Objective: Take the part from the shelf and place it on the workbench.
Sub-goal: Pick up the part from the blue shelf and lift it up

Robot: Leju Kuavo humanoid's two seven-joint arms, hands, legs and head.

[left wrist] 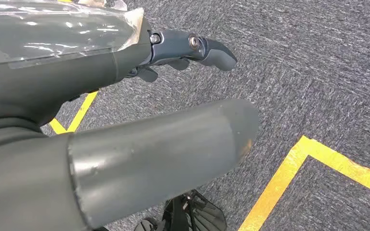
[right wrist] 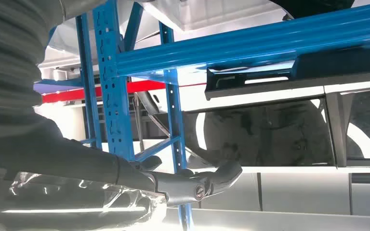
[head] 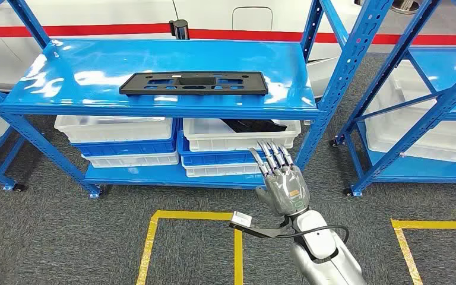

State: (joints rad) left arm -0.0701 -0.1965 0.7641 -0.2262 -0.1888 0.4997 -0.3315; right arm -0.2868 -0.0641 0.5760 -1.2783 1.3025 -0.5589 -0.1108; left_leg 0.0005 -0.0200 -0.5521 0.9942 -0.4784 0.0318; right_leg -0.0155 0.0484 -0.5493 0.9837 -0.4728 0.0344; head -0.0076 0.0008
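Observation:
A long flat black plastic part [head: 193, 83] with several cut-outs lies on the top board of the blue shelf [head: 65, 65], near its front edge. My right hand [head: 280, 178] is raised in front of the shelf, below and to the right of the part, fingers stretched out and apart, holding nothing. In the right wrist view its fingers [right wrist: 192, 183] sit below the blue shelf board [right wrist: 250, 45]. My left hand [left wrist: 125, 130] hangs over the grey carpet with nothing in it, thumb and fingers [left wrist: 192, 48] apart.
White and blue bins [head: 119, 139] are stacked on the lower shelf; one [head: 240, 133] holds dark parts. A second blue shelf [head: 427, 89] stands to the right. Yellow tape lines [head: 154, 231] mark the grey carpet. A red belt [head: 95, 29] runs in front of the white car behind.

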